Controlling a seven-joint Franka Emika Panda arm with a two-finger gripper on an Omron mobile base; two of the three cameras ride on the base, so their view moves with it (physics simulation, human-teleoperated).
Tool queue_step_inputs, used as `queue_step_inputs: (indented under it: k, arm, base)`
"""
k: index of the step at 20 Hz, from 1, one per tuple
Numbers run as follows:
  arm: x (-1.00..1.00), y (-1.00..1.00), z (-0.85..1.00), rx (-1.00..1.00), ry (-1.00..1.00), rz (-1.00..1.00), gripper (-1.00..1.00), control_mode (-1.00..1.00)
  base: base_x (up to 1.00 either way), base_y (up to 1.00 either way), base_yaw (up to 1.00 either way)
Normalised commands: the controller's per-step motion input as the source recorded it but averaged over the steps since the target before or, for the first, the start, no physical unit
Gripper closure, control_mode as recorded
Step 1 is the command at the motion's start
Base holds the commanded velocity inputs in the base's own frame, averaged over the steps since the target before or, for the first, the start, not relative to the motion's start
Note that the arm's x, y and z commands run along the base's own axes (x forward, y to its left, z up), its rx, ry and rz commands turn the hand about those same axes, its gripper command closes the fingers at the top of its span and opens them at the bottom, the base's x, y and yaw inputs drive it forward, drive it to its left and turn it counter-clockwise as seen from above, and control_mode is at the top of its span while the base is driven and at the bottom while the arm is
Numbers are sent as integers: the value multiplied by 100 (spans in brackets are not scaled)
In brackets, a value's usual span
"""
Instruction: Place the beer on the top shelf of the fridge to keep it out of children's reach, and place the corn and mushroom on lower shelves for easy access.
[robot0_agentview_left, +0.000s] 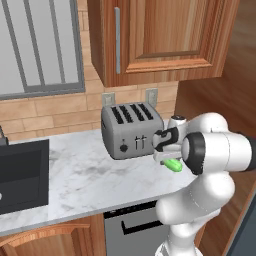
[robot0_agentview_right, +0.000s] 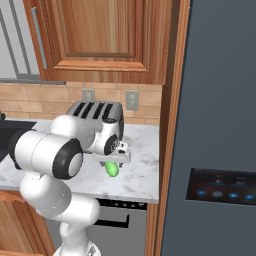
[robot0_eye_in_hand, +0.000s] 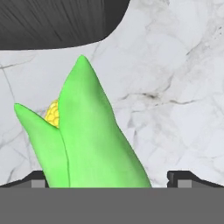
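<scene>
The corn (robot0_eye_in_hand: 87, 144) lies on the white marble counter (robot0_agentview_left: 85, 175), close in front of the grey toaster (robot0_agentview_left: 131, 129) with 4 slots. In the hand view its bright green husk is parted near the tip, and a small patch of yellow kernels shows there. The pointed end reaches toward the dark base of the toaster at the top of that view.

The gripper (robot0_eye_in_hand: 109, 179) is low over the corn. Its 2 dark fingers (robot0_eye_in_hand: 37, 178) stand wide apart, released, 1 on each side of the lower end of the corn. I cannot tell if either of them touches the husk; nothing is grasped. In the left base view the hand of the white arm hides most of the corn (robot0_agentview_left: 173, 165), so that just a short green end comes out under it. In the right base view the same green end (robot0_agentview_right: 112, 169) shows below the hand, resting on the marble.

The fridge (robot0_agentview_right: 220, 125) is at the right side of the counter, dark slate-grey, with its door closed and a black panel (robot0_agentview_right: 222, 187) with blue lights on it. Wooden cabinets (robot0_agentview_left: 160, 35) hang above the toaster, and 2 wall outlets (robot0_agentview_right: 132, 100) sit on the brick backsplash behind it. A dark sink (robot0_agentview_left: 22, 175) is set in the counter at the left.
</scene>
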Motion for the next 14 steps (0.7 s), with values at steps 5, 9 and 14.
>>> queue_step_inputs:
  k: [5,9,14]
  arm:
    - [-1,0,-47,0,0,0,-100,-100]
    - [-8,0,-55,-2,0,0,100,-100]
    - [-40,5,-68,-4,0,2,100,-100]
  base:
    - [0,0,0]
    - [0,0,0]
    - [0,0,0]
